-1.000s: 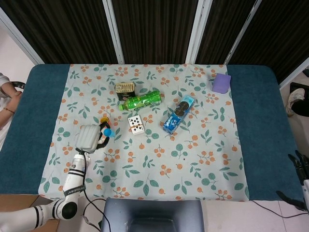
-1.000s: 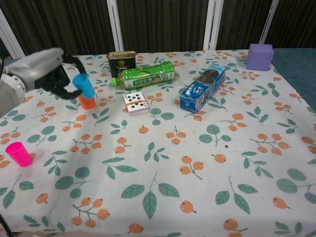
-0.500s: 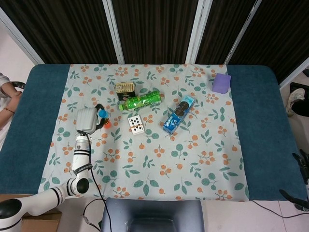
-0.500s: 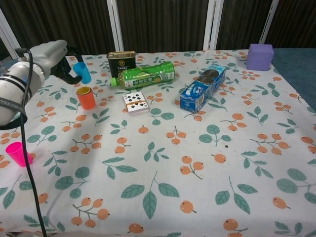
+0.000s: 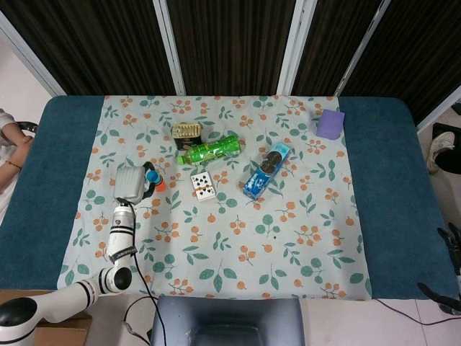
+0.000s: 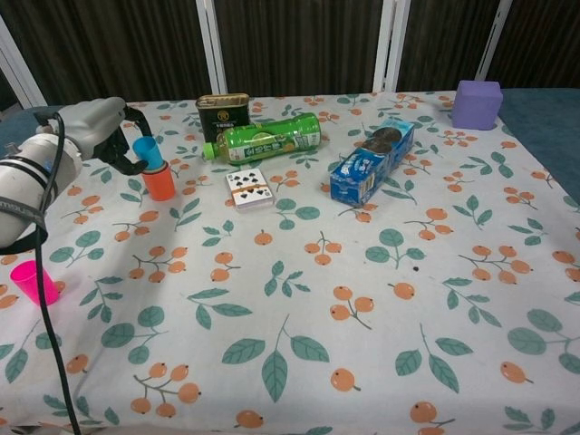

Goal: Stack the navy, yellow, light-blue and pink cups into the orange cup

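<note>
My left hand [image 6: 98, 124] holds the light-blue cup [image 6: 148, 152] from the left, its dark fingers [image 6: 128, 152] curled around it. The cup's bottom sits inside the orange cup [image 6: 160, 185], which stands on the floral cloth at the far left. In the head view the left hand [image 5: 132, 182] covers part of the light-blue cup [image 5: 153, 175] and the orange cup [image 5: 160, 185]. The pink cup [image 6: 29, 281] stands alone near the left front edge. I see no navy or yellow cup; the orange cup's inside is hidden. My right hand [image 5: 454, 249] barely shows at the right frame edge.
Behind and right of the cups lie a tin can [image 6: 223, 113], a green bottle [image 6: 268, 139], a deck of playing cards [image 6: 249, 191] and a blue cookie pack [image 6: 372, 163]. A purple box [image 6: 478, 102] stands at the far right.
The left hand carried the light-blue cup up and away, then brought it back down into the orange cup, hiding the yellow rim seen inside. The right hand barely moved.
</note>
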`<state>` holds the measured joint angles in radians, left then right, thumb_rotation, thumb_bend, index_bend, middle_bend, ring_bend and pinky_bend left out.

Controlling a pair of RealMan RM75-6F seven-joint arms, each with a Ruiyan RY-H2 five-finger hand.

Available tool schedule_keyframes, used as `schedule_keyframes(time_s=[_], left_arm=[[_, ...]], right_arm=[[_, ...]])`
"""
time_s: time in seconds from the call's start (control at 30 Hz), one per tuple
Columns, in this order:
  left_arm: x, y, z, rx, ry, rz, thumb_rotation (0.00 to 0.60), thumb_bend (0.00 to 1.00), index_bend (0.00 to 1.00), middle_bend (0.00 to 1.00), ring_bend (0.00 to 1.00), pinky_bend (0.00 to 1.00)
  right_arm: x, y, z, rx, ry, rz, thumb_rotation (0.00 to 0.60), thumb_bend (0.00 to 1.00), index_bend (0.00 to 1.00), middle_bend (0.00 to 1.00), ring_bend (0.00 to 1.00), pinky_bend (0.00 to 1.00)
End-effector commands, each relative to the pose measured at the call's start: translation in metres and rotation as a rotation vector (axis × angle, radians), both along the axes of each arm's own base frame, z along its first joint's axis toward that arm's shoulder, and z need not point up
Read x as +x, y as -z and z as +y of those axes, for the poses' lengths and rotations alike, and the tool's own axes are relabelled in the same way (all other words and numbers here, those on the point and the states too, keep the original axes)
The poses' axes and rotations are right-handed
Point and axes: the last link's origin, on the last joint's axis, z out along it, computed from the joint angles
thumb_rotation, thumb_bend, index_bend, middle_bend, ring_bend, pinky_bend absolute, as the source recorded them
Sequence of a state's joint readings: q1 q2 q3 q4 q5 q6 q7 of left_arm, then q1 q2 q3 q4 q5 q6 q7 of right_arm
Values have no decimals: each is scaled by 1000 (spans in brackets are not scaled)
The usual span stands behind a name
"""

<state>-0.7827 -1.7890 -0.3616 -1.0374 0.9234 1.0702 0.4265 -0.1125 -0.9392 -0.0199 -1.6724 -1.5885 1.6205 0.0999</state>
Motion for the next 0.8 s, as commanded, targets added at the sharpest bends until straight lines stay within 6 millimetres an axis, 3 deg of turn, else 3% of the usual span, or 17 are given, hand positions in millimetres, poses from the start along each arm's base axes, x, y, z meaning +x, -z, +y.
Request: schedule_keyframes(time_s=[0.03, 0.1, 0.17, 0.2, 0.37, 0.53, 0.67, 0.8], left_arm=[[-1, 1, 0, -3, -1, 1, 600, 374, 499, 1000, 1000, 1000], [-2, 2, -1, -12, -4, 2, 600, 374, 311, 1000, 1000, 1000], [-2, 3, -6, -33, -3, -5, 600, 372, 50, 1000, 1000, 1000], [-1, 2, -8, -37, 1, -9, 600, 369, 2, 1000, 1000, 1000], [6, -9, -31, -85, 40, -16, 600, 358, 0, 1000, 1000, 1000], [16, -35, -81, -131, 122, -52, 600, 355, 0, 1000, 1000, 1000], [4, -59, -127, -176, 134, -43, 600, 352, 1, 1000, 1000, 1000], [-20, -69, -169, -221, 92, -45, 600, 352, 22, 1000, 1000, 1000]], right_arm=[[0, 0, 0, 0, 0, 0, 600, 215, 0, 0, 0, 0], [0, 0, 0, 0, 0, 0, 600, 216, 0, 0, 0, 0], [0, 1, 0, 2, 0, 1, 600, 215, 0, 0, 0, 0], [0, 1, 0, 3, -1, 1, 600, 216, 0, 0, 0, 0], [0, 3, 0, 11, -2, 5, 600, 215, 0, 0, 0, 0], [1, 6, 0, 24, -3, 10, 600, 215, 0, 0, 0, 0], [2, 6, 1, 26, -10, 9, 600, 215, 0, 0, 0, 0], [2, 7, 1, 30, -13, 8, 600, 215, 0, 0, 0, 0]])
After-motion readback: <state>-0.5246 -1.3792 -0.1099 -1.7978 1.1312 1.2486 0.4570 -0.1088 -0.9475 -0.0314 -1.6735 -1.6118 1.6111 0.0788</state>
